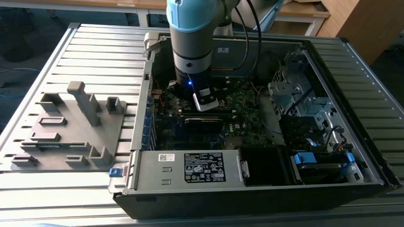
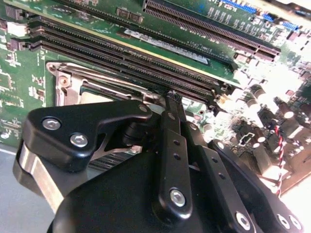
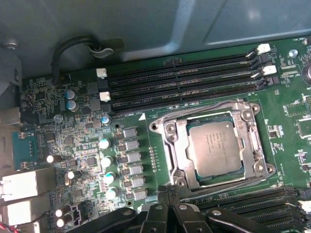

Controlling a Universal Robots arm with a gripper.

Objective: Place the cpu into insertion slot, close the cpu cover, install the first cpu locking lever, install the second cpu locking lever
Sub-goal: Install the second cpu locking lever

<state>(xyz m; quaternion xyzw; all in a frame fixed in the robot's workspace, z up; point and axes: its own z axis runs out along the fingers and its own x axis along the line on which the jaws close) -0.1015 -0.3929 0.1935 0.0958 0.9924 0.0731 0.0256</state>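
Note:
In the first wrist view the cpu [image 3: 214, 148] lies flat in the insertion slot [image 3: 265, 168] with its silvery face up. The cpu cover [image 3: 171, 145] is down around it as a metal frame. A thin wire lever [image 3: 209, 108] runs along the side by the memory slots. My gripper [image 3: 169, 206] sits just off the socket's opposite side, fingers together with nothing seen between them. In the second wrist view its tip [image 2: 171, 97] is at the socket's edge [image 2: 73, 80]. In the exterior view the gripper [image 1: 203, 105] is low inside the case.
The open computer case [image 1: 353, 61] surrounds the motherboard [image 1: 240, 101]. Long black memory slots [image 3: 184, 80] run beside the socket, and capacitors [image 3: 106, 162] stand nearby. A grey fixture plate [image 1: 69, 127] lies at the exterior view's left. A power supply [image 1: 189, 168] sits at the front.

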